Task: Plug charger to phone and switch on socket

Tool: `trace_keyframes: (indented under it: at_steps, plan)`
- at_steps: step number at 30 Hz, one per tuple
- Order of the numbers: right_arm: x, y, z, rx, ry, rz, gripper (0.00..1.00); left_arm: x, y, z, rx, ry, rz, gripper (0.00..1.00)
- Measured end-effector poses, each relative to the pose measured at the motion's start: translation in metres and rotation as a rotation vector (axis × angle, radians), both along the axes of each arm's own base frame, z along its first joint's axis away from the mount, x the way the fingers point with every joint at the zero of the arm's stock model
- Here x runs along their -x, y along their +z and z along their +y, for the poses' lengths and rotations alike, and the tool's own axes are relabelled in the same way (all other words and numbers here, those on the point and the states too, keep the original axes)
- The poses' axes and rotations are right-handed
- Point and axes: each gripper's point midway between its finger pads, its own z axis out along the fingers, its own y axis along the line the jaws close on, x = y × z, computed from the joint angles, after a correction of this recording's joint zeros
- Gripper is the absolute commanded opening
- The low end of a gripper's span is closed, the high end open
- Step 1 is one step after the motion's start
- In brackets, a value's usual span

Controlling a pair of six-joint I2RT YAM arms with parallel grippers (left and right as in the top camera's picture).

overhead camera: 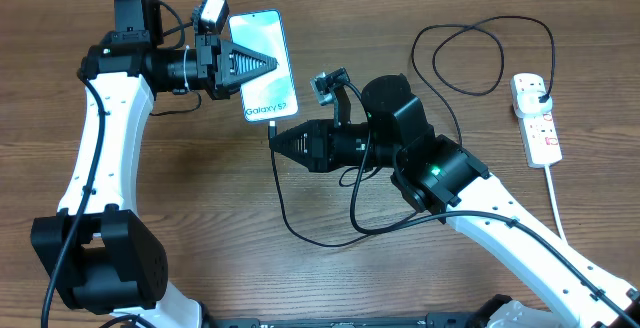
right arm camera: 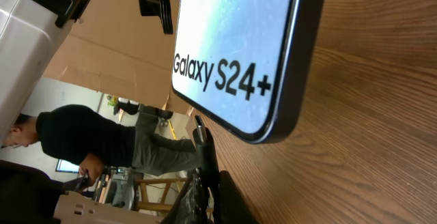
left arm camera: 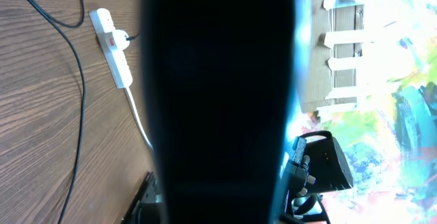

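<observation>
You are pinching the charger tip (right arm camera: 199, 125) in the right jaws; the phone (overhead camera: 262, 30), clamped by the left jaws, is sitting just ahead, long axis running away from the tip.

The left arm (overhead camera: 100, 158) rises from its base at 7 o'clock in the overhead view, bends near 10 o'clock, and its wrist points toward 3 o'clock. The left gripper (overhead camera: 266, 64) is clamped flat across the phone (overhead camera: 262, 30). The right arm (overhead camera: 520, 230) comes in from 5 o'clock, its wrist aimed at 9 o'clock. The right gripper (overhead camera: 279, 140) sits just at 6 o'clock of the left one, pinching the charger (right arm camera: 198, 125) at its tip.
</observation>
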Motion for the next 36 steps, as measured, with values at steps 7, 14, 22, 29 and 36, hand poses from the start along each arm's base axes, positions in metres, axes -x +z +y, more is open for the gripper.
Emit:
trace_keyframes:
  at_steps: [7,14,22,29,36]
  plan:
    - [0.000,0.000,0.000,0.000,-0.001,0.000,0.04,-0.001,0.000,0.000,0.000,0.000,-0.006,0.04]
    - [-0.006,0.000,-0.006,-0.008,-0.017,0.023,0.04,0.000,0.000,-0.001,0.000,-0.002,-0.006,0.04]
    - [-0.003,0.000,-0.008,-0.013,0.001,0.046,0.04,0.002,0.002,-0.011,-0.001,-0.030,-0.037,0.04]
    - [-0.003,0.000,-0.008,-0.013,0.005,0.047,0.04,0.003,0.002,-0.013,-0.001,-0.037,-0.039,0.04]
    - [-0.002,0.000,-0.008,-0.009,0.014,0.030,0.04,0.003,0.002,-0.013,-0.001,-0.037,-0.040,0.04]
